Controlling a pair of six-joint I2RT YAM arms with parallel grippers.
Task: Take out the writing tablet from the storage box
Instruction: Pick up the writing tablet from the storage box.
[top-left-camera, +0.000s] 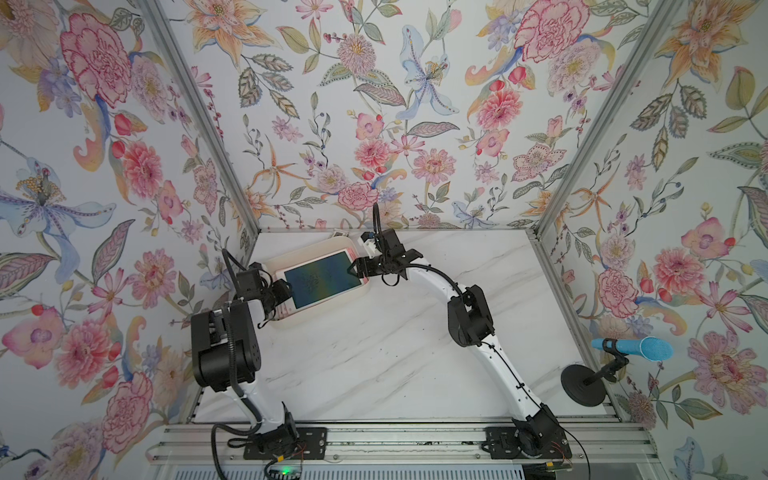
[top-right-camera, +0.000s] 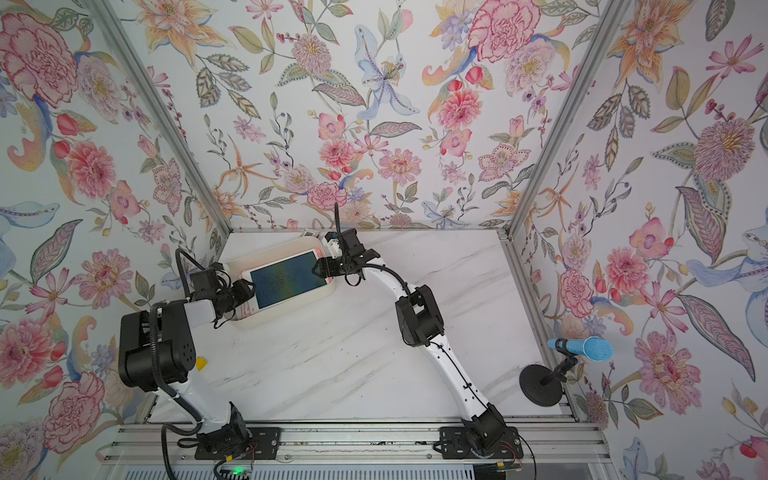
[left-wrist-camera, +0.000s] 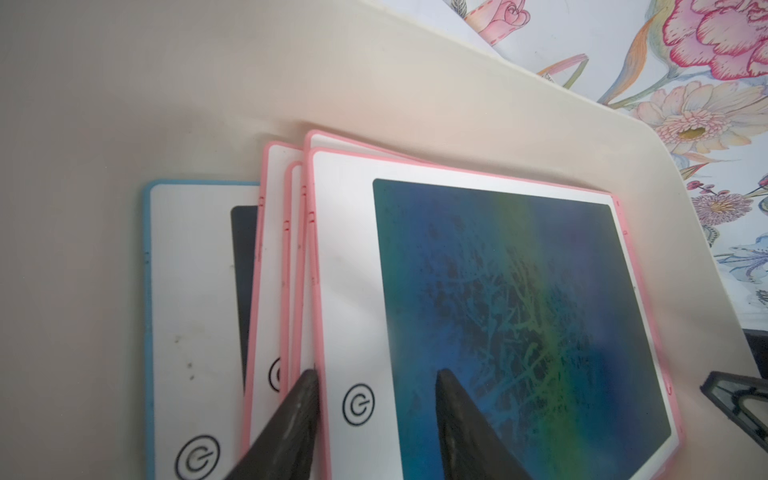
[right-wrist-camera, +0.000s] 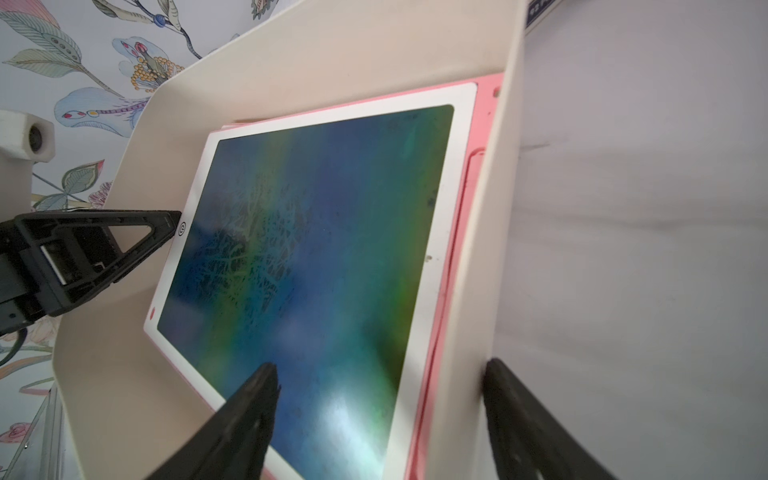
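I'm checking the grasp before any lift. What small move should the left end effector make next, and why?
Probably close the left end effector on the top pink tablet: its fingers stand apart astride that tablet's edge, nothing gripped yet. The right end effector straddles the box wall, seemingly to steady it.

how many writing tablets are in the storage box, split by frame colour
pink-framed writing tablets: 4
blue-framed writing tablet: 1
total: 5 showing in the storage box, counted from their fanned edges in the left wrist view; any lying fully under the stack would be hidden
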